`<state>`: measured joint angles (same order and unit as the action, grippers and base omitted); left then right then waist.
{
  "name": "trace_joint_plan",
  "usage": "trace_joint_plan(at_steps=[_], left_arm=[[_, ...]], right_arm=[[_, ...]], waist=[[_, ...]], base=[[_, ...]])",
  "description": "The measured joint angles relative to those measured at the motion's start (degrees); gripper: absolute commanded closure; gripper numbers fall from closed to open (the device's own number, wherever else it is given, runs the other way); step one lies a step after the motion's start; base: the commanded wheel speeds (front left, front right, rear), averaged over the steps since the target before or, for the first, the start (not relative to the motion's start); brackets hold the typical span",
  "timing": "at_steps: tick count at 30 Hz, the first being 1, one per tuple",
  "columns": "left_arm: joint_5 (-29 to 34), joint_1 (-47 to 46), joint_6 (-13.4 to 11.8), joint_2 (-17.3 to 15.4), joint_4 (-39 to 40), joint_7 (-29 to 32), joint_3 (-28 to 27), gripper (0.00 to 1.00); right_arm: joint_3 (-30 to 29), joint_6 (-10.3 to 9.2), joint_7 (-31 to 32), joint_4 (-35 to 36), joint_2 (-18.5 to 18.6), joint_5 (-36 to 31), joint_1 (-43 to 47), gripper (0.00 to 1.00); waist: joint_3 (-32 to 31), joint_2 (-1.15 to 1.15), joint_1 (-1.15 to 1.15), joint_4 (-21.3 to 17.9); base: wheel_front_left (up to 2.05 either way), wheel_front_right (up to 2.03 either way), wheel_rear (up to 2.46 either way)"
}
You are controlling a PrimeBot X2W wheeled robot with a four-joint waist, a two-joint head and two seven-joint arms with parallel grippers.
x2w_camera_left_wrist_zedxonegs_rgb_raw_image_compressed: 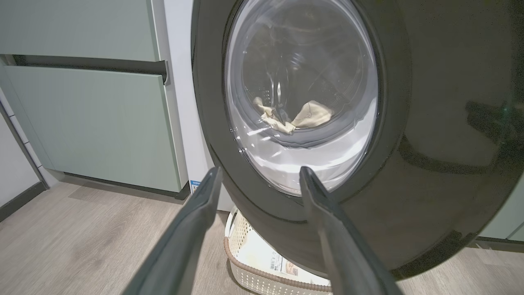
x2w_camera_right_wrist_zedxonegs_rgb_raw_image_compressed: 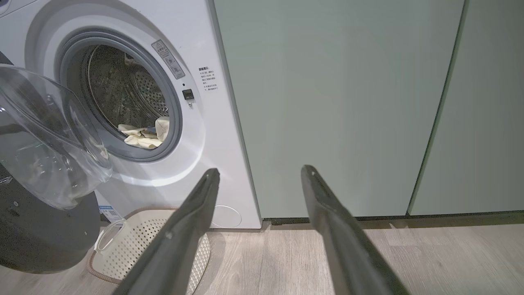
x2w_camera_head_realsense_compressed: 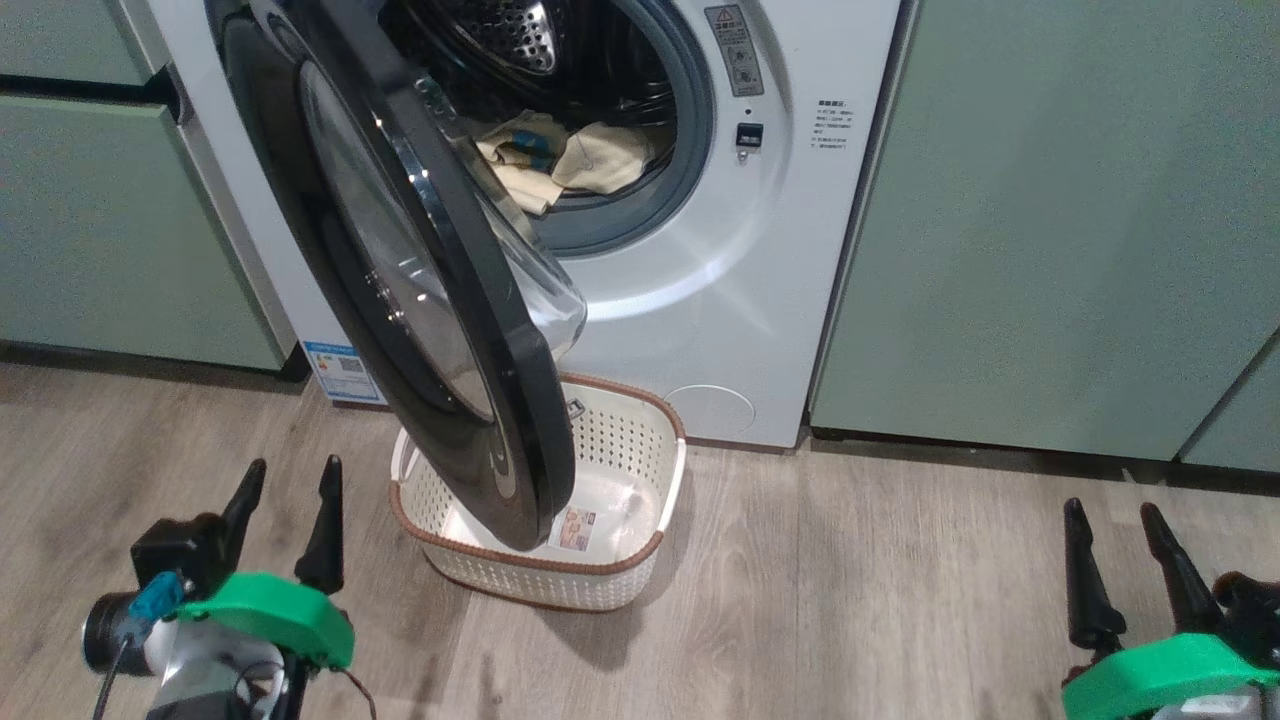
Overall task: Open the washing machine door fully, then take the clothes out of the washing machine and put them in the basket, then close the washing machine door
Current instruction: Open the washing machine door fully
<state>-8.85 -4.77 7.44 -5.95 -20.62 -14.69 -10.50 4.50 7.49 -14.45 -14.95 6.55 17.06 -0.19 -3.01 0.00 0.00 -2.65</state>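
The washing machine [x2w_camera_head_realsense_compressed: 700, 300] stands between green cabinets. Its door [x2w_camera_head_realsense_compressed: 420, 290], black-rimmed with a bulging glass window, hangs partly swung out toward me over the basket [x2w_camera_head_realsense_compressed: 640, 470]. Pale yellow clothes [x2w_camera_head_realsense_compressed: 570, 160] with a small blue piece lie at the front of the steel drum. The basket sits on the floor right below the drum opening, with a label on its bottom. My left gripper [x2w_camera_head_realsense_compressed: 287, 480] is open at the lower left, short of the door [x2w_camera_left_wrist_zedxonegs_rgb_raw_image_compressed: 430, 164] and facing its outer side. My right gripper [x2w_camera_head_realsense_compressed: 1110, 520] is open at the lower right, facing the cabinet; the washing machine [x2w_camera_right_wrist_zedxonegs_rgb_raw_image_compressed: 213, 135] and clothes [x2w_camera_right_wrist_zedxonegs_rgb_raw_image_compressed: 143, 137] lie to its left.
Sage-green cabinet fronts [x2w_camera_head_realsense_compressed: 1050, 220] flank the washer on both sides, with drawers [x2w_camera_head_realsense_compressed: 110, 220] on the left. Wood-look floor [x2w_camera_head_realsense_compressed: 850, 600] stretches in front. The door's lower edge hangs over the left half of the basket [x2w_camera_right_wrist_zedxonegs_rgb_raw_image_compressed: 135, 246].
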Motion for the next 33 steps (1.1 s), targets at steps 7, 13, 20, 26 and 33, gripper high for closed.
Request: trace_joint_plan(at_steps=[7,13,20,26,33], left_arm=[[-0.9,0.0,0.0,0.0,-0.4,0.0,0.4,0.78],[-5.7,-0.1,0.0,0.7,1.0,0.0,-0.6,1.0],[-7.9,-3.3,0.0,0.8,5.7,0.0,-3.9,1.0],[-9.4,-8.9,-1.0,0.1,11.4,1.9,-4.5,1.0],[-11.9,-17.1,-3.4,0.3,22.2,10.3,-2.8,1.0]], right_arm=[[0.0,0.0,0.0,-0.3,0.0,0.0,0.0,0.0],[0.0,0.0,0.0,-0.6,0.0,0.0,0.0,0.0],[0.0,0.0,0.0,-0.7,-0.1,0.0,0.0,0.0],[0.0,0.0,0.0,-0.8,-0.1,0.0,0.0,0.0],[0.0,0.0,0.0,-0.9,-0.1,0.0,0.0,0.0]], waist=[[0.0,0.0,0.0,0.2],[0.1,0.0,0.0,0.4],[-0.1,0.0,0.0,1.0],[-0.3,0.0,0.0,1.4],[-0.3,0.0,0.0,1.9]], base=[[0.0,0.0,0.0],[0.0,0.0,0.0],[0.0,0.0,0.0],[0.0,0.0,0.0],[0.0,0.0,0.0]])
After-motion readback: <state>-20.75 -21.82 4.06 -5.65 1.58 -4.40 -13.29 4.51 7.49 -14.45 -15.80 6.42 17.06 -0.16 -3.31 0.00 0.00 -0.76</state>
